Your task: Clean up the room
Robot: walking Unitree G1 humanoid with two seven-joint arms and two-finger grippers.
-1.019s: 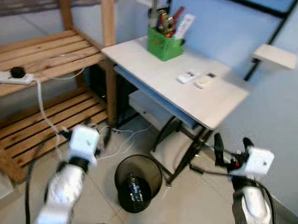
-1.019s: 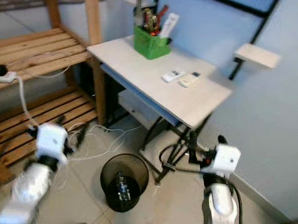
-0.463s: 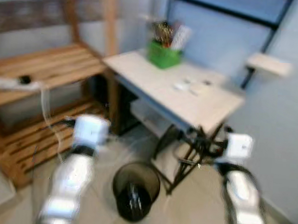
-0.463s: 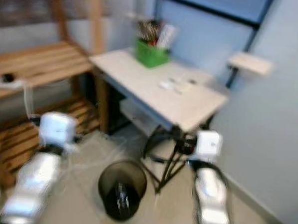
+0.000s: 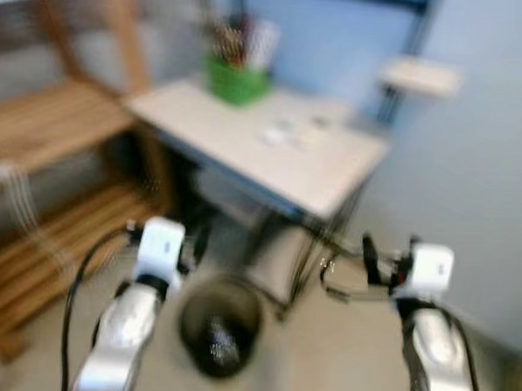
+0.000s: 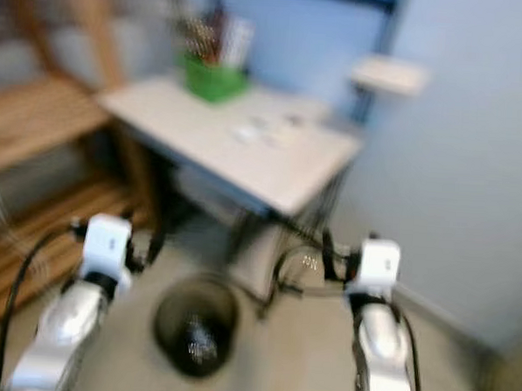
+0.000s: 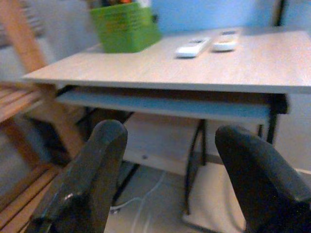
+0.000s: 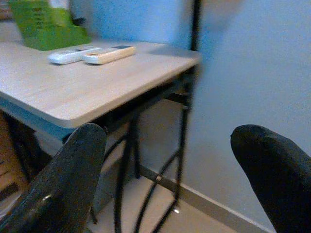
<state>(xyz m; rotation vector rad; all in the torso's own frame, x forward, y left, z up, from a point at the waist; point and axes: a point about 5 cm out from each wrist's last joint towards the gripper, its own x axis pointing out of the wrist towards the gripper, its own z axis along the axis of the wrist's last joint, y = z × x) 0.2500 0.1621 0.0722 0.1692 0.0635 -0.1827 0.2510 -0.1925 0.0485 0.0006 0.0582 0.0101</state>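
The head views are blurred by motion. A black wire waste bin (image 5: 221, 326) stands on the floor in front of a pale desk (image 5: 246, 151), with something dark inside it that I cannot make out. On the desk sit a green holder (image 7: 125, 26) full of pens and two white remotes (image 7: 192, 47) side by side. My left gripper (image 5: 165, 232) hovers low, left of the bin, open and empty. My right gripper (image 5: 387, 255) hovers to the right of the desk legs, also open and empty, facing the desk corner (image 8: 189, 56).
A wooden slatted rack (image 5: 45, 132) fills the left side, with cables trailing below it. A small white wall shelf (image 5: 420, 77) hangs on the blue wall behind the desk. A keyboard tray (image 7: 165, 104) sits under the desktop. Tiled floor lies right of the bin.
The whole picture has slid left and blurred, so the camera has turned to the right. Both arms keep about the same raised pose, fingers still apart.
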